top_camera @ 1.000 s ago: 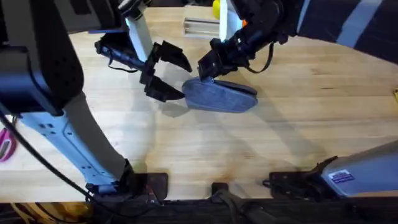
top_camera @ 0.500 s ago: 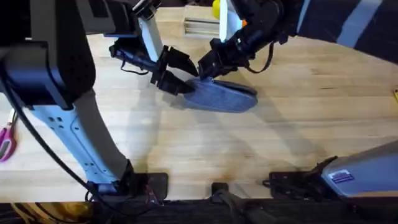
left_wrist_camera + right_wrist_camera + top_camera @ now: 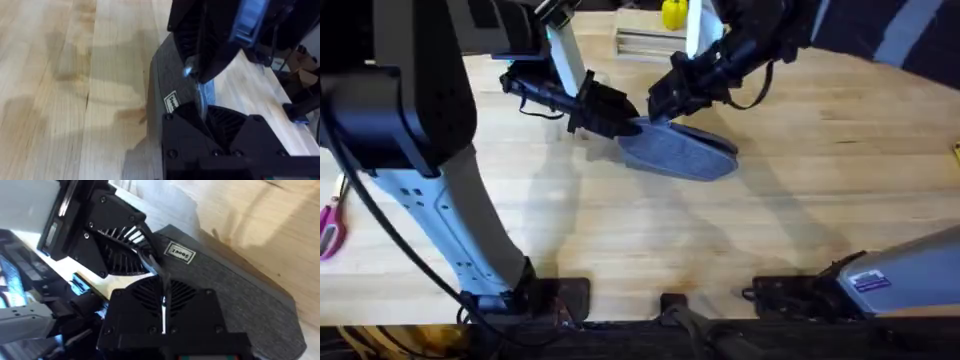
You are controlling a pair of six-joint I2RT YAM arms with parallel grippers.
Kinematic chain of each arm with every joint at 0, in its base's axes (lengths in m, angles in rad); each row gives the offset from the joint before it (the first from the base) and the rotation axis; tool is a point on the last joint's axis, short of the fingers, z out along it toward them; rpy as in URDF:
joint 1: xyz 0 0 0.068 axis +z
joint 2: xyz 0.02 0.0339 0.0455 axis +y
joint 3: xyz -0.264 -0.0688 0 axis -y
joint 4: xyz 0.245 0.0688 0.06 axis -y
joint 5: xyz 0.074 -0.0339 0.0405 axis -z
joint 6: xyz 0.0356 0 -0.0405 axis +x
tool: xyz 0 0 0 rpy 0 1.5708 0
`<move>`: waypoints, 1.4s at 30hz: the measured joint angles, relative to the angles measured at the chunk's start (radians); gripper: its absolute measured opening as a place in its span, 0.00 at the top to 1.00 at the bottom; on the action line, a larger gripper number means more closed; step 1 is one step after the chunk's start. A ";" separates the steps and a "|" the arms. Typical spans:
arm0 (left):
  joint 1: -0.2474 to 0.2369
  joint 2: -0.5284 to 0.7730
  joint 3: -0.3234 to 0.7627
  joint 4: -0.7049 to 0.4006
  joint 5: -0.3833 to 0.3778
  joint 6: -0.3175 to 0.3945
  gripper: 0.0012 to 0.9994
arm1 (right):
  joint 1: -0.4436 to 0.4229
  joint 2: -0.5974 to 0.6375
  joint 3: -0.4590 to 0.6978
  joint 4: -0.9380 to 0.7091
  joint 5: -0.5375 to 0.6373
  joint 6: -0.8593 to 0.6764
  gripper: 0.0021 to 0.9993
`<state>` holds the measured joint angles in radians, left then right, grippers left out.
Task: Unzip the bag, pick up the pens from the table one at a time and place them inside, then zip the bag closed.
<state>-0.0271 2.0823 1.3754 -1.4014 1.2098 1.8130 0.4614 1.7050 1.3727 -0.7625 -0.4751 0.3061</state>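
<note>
We can't make out the pouch (image 3: 678, 152) zip pull, hidden behind both end effectors; pink scissors (image 3: 328, 228) cut off at the overhead edge.

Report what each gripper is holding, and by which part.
Both hold the bag at its left end: the left gripper pinches the end's fabric, the right gripper is shut on the top zip edge there.

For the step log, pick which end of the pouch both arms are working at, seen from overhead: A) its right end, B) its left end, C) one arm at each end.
B: the left gripper and right gripper both meet the denim pencil pouch at its left end.
</note>
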 joint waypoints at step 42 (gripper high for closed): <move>-0.015 0.001 0.006 0.010 -0.022 -0.004 0.96 | -0.347 -0.006 -0.065 -0.114 0.402 0.088 0.97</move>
<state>-0.0418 2.0834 1.3811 -1.3911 1.1875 1.8089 0.1142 1.6993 1.3082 -0.8767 -0.0733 0.3937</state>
